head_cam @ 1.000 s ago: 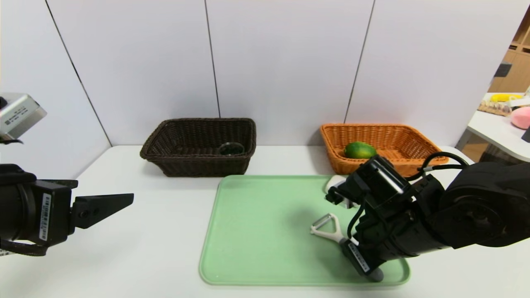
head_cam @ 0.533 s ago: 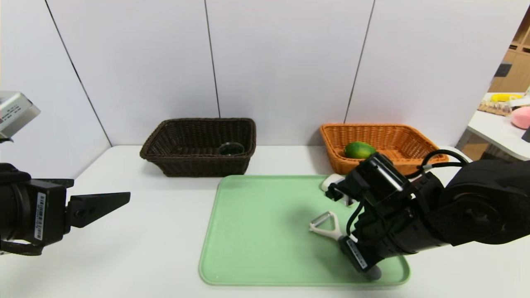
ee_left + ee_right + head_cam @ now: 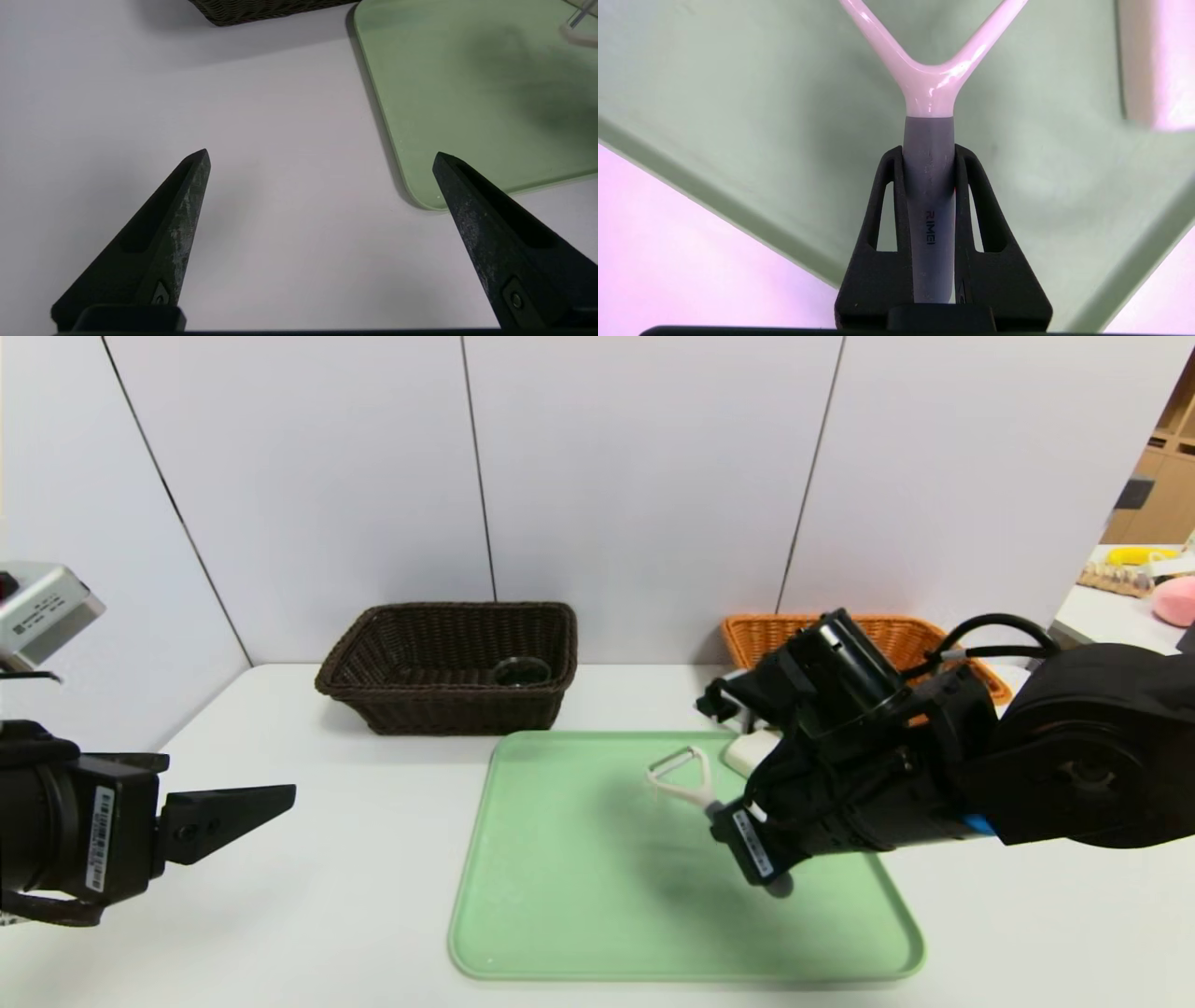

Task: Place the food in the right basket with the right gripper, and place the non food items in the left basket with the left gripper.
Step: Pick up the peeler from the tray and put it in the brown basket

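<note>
My right gripper (image 3: 721, 814) is shut on the grey handle of the white Y-peeler (image 3: 680, 773), which hangs above the green tray (image 3: 579, 896). In the right wrist view both fingers clamp the peeler's handle (image 3: 929, 196). The white rounded block (image 3: 747, 752) lies at the tray's far right corner, partly behind that arm. The glass cup (image 3: 520, 670) sits inside the dark brown left basket (image 3: 448, 711). The arm covers most of the orange right basket (image 3: 747, 633) and hides the food. My left gripper (image 3: 280, 795) hovers open and holding nothing over the table, left of the tray.
White wall panels stand close behind both baskets. A side table (image 3: 1116, 616) with other objects shows at the far right. In the left wrist view the tray's corner (image 3: 420, 196) lies just beside one finger.
The right arm has lifted the peeler off the tray and carried it left and toward the back, now covering the fruit in the orange basket. The left arm barely shifted.
</note>
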{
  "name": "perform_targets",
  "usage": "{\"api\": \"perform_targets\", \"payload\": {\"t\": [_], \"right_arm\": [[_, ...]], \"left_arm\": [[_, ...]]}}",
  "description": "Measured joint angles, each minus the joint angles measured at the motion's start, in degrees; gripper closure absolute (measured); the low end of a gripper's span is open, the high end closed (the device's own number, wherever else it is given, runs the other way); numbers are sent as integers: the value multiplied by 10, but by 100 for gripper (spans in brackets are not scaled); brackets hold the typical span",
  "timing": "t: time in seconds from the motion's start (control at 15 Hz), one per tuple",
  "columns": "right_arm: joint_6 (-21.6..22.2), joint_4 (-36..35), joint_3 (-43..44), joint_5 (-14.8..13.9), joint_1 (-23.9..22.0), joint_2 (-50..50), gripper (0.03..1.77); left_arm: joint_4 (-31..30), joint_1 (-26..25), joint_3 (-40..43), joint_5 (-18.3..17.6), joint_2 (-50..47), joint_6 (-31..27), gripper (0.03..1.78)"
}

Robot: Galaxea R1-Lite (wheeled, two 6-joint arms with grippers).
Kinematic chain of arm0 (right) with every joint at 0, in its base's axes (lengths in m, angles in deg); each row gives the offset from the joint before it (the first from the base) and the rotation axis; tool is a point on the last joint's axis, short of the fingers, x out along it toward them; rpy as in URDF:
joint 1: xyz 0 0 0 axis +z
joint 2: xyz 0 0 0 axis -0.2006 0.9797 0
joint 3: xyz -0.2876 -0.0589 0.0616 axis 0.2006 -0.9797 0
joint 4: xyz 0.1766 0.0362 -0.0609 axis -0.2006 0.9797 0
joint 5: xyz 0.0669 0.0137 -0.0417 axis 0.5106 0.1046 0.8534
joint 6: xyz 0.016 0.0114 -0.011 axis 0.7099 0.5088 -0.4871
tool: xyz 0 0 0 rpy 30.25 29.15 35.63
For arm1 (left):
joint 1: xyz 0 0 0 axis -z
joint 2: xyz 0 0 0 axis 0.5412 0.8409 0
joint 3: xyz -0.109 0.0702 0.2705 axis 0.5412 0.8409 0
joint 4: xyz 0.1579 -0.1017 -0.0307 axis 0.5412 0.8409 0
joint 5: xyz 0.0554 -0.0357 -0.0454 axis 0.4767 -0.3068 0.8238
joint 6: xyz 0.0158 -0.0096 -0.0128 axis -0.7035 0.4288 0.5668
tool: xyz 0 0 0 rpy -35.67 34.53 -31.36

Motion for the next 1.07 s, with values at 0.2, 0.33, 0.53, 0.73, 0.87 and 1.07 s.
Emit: {"api": "perform_targets", "payload": {"t": [0.2,0.33,0.53,0.73,0.87,1.07], "right_arm": [[48,-1,76,-5,30,-3,153],[65,-2,135,-20,43,-1,153],[68,-35,203,-50,52,17,153],[66,-164,222,-79,53,59,153],[57,-268,239,-112,54,100,153],[44,-322,281,-138,54,154,153]], "left_arm": [[-2,0,10,0,0,0,12],[-3,0,19,-1,0,0,12],[-4,0,28,-3,0,1,12],[-4,0,31,-2,-1,1,12],[-4,0,32,-2,-1,1,12],[-4,0,33,-3,-1,0,12]]}}
